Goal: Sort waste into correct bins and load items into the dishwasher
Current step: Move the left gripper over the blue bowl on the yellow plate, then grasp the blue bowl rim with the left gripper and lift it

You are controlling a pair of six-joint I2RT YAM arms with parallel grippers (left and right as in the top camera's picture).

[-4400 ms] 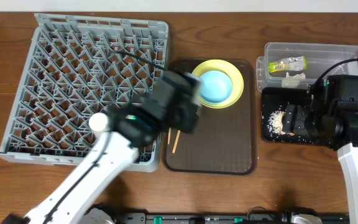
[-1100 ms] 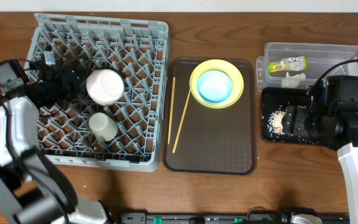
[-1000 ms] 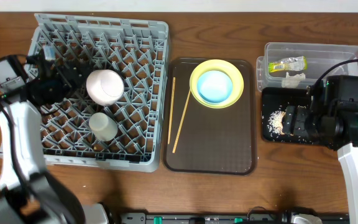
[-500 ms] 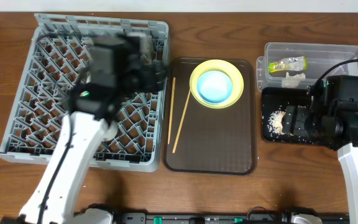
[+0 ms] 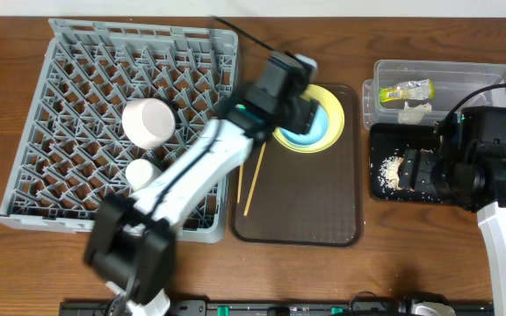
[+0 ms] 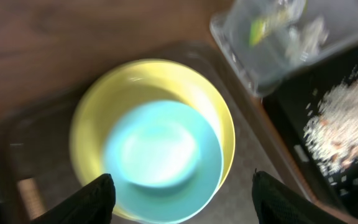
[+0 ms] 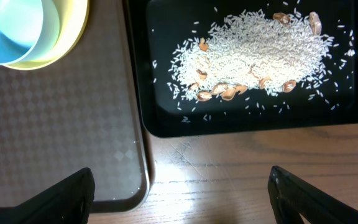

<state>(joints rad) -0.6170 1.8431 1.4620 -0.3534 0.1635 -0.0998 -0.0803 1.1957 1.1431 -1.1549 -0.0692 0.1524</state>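
Wood tbl (image 5: 411, 254), white wall (image 5: 341, 6) behind; grey rack (image 5: 86, 96) L, brown tray (image 5: 306, 202) ctr

The round bowl (image 6: 160, 149) is light blue and the round plate (image 6: 142, 78) yellow. The brown plastic serving tray (image 7: 61, 130) bears a fine diamond pattern. Beige rice crumbs (image 7: 253, 50) speckle the shallow black rectangular tray (image 7: 328, 106).

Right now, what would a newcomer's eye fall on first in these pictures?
The left arm slants across the grey dish rack, its open left gripper hovering over the light blue bowl nested in the yellow plate on the brown tray. Next, the pale heap of rice crumbs in the black tray at far right.
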